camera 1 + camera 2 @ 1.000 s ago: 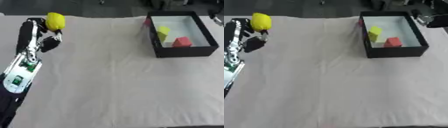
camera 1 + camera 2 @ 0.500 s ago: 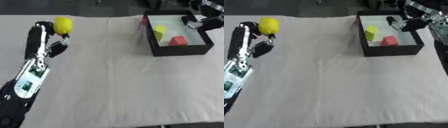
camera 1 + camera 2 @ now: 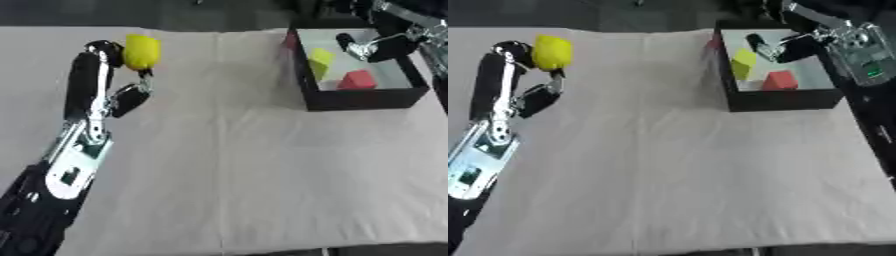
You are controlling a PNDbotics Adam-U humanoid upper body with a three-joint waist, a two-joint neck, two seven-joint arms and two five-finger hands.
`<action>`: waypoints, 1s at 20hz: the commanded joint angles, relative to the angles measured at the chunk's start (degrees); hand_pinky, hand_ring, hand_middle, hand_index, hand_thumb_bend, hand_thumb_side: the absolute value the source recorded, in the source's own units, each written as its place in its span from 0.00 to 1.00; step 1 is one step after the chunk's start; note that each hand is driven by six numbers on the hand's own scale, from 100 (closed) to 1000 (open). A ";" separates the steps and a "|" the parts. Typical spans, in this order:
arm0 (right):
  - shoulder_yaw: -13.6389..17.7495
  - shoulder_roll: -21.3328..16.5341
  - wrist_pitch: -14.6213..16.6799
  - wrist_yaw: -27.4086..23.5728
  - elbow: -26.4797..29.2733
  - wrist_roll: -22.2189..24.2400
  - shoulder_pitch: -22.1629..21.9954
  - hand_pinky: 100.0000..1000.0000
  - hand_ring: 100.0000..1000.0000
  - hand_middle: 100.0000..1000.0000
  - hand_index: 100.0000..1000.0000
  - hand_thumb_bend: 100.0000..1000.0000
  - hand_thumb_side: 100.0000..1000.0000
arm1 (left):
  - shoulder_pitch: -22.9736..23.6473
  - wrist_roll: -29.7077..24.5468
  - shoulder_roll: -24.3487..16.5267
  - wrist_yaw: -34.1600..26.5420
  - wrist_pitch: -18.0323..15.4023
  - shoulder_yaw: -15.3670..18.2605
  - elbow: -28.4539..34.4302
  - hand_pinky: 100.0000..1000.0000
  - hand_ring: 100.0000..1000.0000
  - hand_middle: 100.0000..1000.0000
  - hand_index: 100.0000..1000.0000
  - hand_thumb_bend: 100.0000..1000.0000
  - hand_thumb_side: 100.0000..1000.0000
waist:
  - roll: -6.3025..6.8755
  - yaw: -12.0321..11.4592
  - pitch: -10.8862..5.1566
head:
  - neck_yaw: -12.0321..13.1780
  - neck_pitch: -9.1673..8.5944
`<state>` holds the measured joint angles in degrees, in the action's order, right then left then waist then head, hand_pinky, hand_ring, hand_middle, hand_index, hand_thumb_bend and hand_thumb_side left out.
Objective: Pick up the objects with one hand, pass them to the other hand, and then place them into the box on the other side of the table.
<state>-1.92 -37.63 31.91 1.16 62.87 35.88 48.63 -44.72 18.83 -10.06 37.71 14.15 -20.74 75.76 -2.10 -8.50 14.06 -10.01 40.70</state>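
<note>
My left hand [image 3: 112,75] is raised over the table's far left, fingers curled round a yellow rounded object [image 3: 141,51] held at its top. The black box [image 3: 366,97] with a white floor stands at the far right. A yellow block [image 3: 319,61] and a red block [image 3: 357,80] lie inside it. My right hand [image 3: 791,46] reaches in from the upper right and hovers over the box's back half, fingers relaxed, holding nothing. A small pink thing [image 3: 288,41] shows just outside the box's left wall.
A pale cloth [image 3: 236,165] covers the table, with a fold line running down its middle. The table's front edge [image 3: 693,250] shows at the bottom. Dark floor lies beyond the far edge.
My right arm has come in from the upper right and now hangs over the box. The left hand keeps hold of the yellow object. The camera has shifted only slightly, so the whole scene sits almost the same.
</note>
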 commanded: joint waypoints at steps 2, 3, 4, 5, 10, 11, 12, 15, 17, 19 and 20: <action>-0.68 0.24 7.61 1.20 0.61 7.91 1.95 1.00 1.00 1.00 1.00 0.00 0.11 | -1.94 0.61 1.65 2.45 -1.44 -0.58 0.75 0.54 0.52 0.44 0.38 0.00 0.08 | 0.12 -0.50 -1.32 | -0.97 -0.13; -0.90 0.65 7.63 1.37 0.62 8.11 2.14 1.00 1.00 1.00 1.00 0.00 0.11 | -2.09 0.68 2.06 2.84 -1.70 -0.66 0.72 0.54 0.52 0.44 0.38 0.00 0.08 | 0.11 -0.69 -1.28 | -1.19 -0.21; -1.10 1.05 7.59 1.52 0.64 8.30 2.32 1.00 1.00 1.00 1.00 0.00 0.11 | -2.21 0.76 2.47 3.17 -1.95 -0.76 0.72 0.54 0.52 0.44 0.38 0.00 0.08 | 0.09 -0.88 -1.24 | -1.50 -0.27; -1.28 1.37 7.56 1.68 0.70 8.46 2.45 1.00 1.00 1.00 1.00 0.00 0.11 | -2.35 0.84 2.85 3.45 -2.19 -0.88 0.71 0.54 0.52 0.43 0.38 0.00 0.08 | 0.06 -1.05 -1.21 | -1.87 -0.26; -1.91 2.76 7.66 3.17 0.54 8.78 3.00 1.00 1.00 1.00 1.00 0.00 0.11 | -3.22 1.03 4.37 5.19 -3.65 -1.77 1.00 0.54 0.52 0.44 0.38 0.00 0.08 | -0.10 -1.83 -0.99 | -3.27 -0.25; -2.05 3.09 7.85 3.53 0.52 8.88 3.21 1.00 1.00 1.00 1.00 0.00 0.11 | -3.37 1.00 4.62 5.52 -3.97 -1.97 1.08 0.54 0.52 0.44 0.38 0.00 0.07 | -0.14 -2.02 -0.92 | -3.68 -0.26; -2.18 3.40 8.04 3.81 0.51 8.99 3.43 1.00 1.00 1.00 1.00 0.00 0.10 | -3.47 0.96 4.86 5.78 -4.27 -2.14 1.11 0.54 0.52 0.44 0.38 0.00 0.07 | -0.17 -2.21 -0.85 | -4.09 -0.25; -2.48 4.09 8.37 4.13 0.70 9.37 4.20 1.00 1.00 1.00 1.00 0.00 0.08 | -3.72 0.95 5.37 6.34 -5.33 -2.72 1.18 0.55 0.52 0.44 0.38 0.00 0.07 | -0.25 -2.78 -0.64 | -4.97 -0.25; -2.71 4.47 8.44 4.17 0.81 9.99 4.58 1.00 1.00 1.00 1.00 0.00 0.08 | -3.80 1.00 5.75 6.55 -6.09 -3.09 1.18 0.54 0.52 0.44 0.38 0.00 0.08 | -0.33 -3.09 -0.53 | -5.53 -0.26; -2.97 4.84 8.39 3.95 0.84 10.96 4.83 1.00 1.00 1.00 1.00 0.00 0.09 | -3.87 1.13 6.18 6.70 -6.83 -3.50 1.10 0.54 0.52 0.44 0.39 0.00 0.08 | -0.45 -3.28 -0.42 | -5.95 -0.28; -3.10 5.04 8.36 3.78 0.85 11.58 4.92 1.00 1.00 1.00 1.00 0.00 0.09 | -3.91 1.15 6.39 6.80 -7.19 -3.74 1.02 0.54 0.52 0.44 0.39 0.00 0.08 | -0.52 -3.35 -0.36 | -6.04 -0.30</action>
<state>-5.10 -31.77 30.56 5.05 62.89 37.22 52.21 -47.30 19.85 -4.04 44.21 7.54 -24.25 75.81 -2.61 -11.83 14.65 -15.66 40.70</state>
